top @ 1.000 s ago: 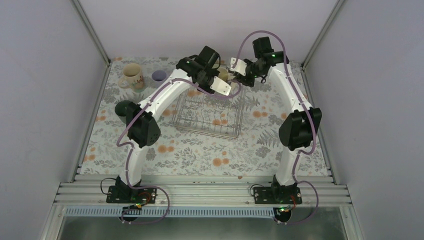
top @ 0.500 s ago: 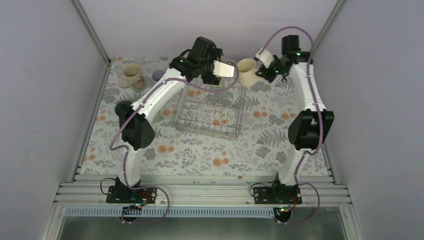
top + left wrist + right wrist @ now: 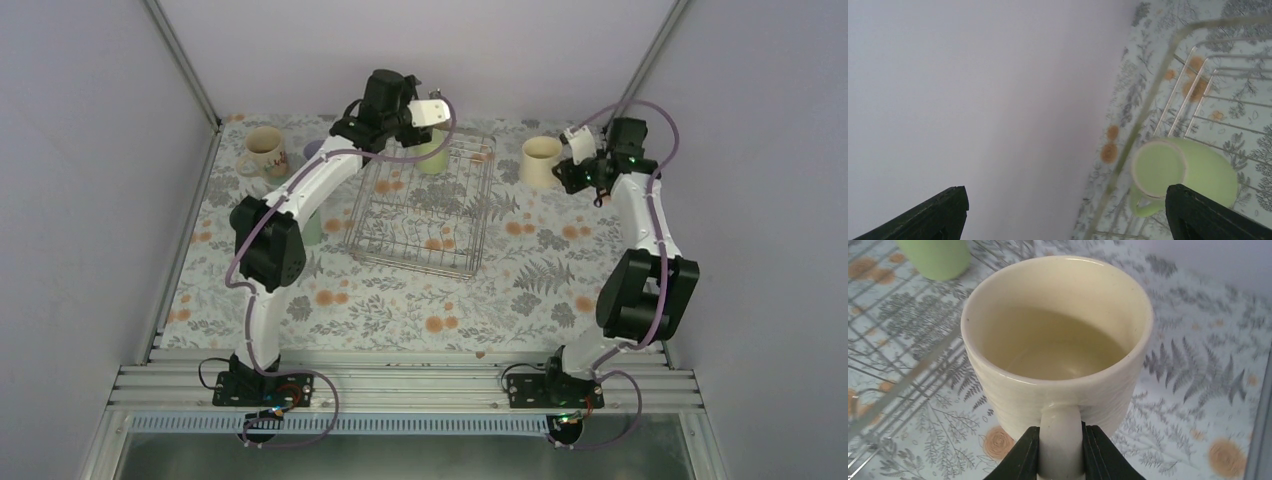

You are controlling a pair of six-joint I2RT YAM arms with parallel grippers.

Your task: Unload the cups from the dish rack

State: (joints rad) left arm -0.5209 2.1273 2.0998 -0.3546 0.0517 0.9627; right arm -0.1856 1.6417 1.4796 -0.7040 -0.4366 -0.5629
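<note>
Wrist views alone show: right gripper (image 3: pixel 1059 441) pinching cream cup (image 3: pixel 1058 345) handle, left gripper (image 3: pixel 1065 200) wide.

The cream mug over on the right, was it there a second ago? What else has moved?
No. The right pincer, shut on its handle, carried the cream mug from the far end of the dish rack out to its right. The left pincer, open, drew back toward the far side and hangs above a pale green cup in the rack. Rack and beige mug stayed put.
</note>
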